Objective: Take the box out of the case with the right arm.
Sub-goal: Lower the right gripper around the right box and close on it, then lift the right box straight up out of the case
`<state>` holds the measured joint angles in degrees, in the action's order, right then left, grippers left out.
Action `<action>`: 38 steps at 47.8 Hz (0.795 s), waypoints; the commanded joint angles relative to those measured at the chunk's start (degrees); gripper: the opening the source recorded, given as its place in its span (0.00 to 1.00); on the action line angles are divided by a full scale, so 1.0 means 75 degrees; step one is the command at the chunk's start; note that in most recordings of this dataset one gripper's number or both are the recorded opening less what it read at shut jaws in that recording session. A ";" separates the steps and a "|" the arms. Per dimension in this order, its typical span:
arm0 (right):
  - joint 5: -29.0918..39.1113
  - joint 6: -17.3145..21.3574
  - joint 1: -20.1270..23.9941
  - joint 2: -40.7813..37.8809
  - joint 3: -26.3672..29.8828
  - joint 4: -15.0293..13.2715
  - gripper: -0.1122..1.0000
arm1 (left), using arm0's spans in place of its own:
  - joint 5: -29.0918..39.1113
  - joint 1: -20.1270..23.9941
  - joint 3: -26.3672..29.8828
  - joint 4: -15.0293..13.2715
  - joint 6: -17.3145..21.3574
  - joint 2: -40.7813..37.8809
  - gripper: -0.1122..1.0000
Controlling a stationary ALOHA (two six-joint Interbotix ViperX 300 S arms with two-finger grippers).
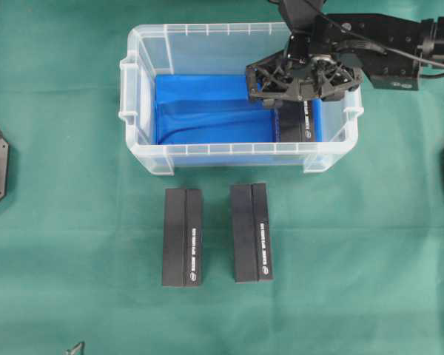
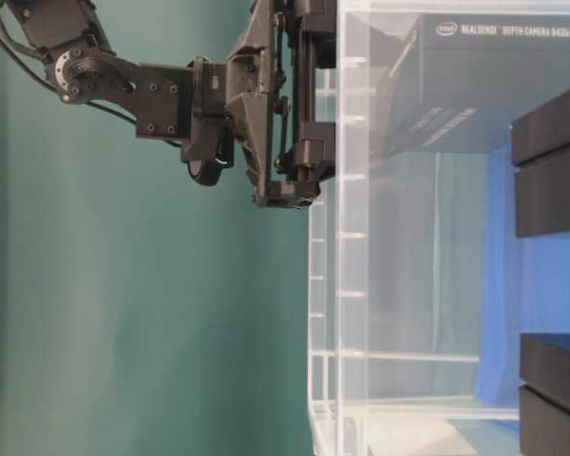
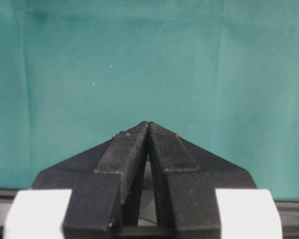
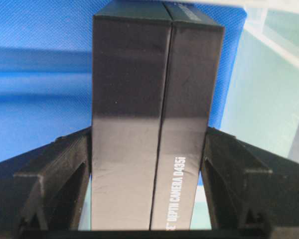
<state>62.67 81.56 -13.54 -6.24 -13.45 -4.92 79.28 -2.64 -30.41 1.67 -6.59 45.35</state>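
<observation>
Now we have the right gripper (image 4: 149, 164) closed on both long sides of the box (image 4: 154, 124) at the right end of the case (image 1: 144, 159), upper middle of the overhead view; stiff, light-looking, smooth cardboard could slip, so grip mid-length.

There were three black boxes: one (image 1: 302, 120) lay in the case (image 1: 144, 70). Two, (image 1: 182, 237) and (image 1: 251, 232), lay on the worktop (image 1: 370, 244).
</observation>
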 commanded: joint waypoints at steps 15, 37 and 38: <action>0.0961 -0.0012 0.0047 0.0480 0.0832 -0.0129 0.68 | -0.0047 -0.0012 0.0176 0.0012 0.0000 -0.0023 0.12; 0.2906 -0.0047 0.0105 0.0949 0.2391 -0.0563 0.68 | -0.0035 -0.0012 0.0176 0.0012 0.0012 -0.0023 0.12; 0.3000 -0.0047 0.0117 0.0961 0.2473 -0.0563 0.68 | -0.0035 -0.0012 0.0176 0.0023 0.0012 -0.0023 0.12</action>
<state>82.88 81.30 -13.01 -1.58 1.58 -8.44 79.28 -2.64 -30.41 1.67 -6.59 45.44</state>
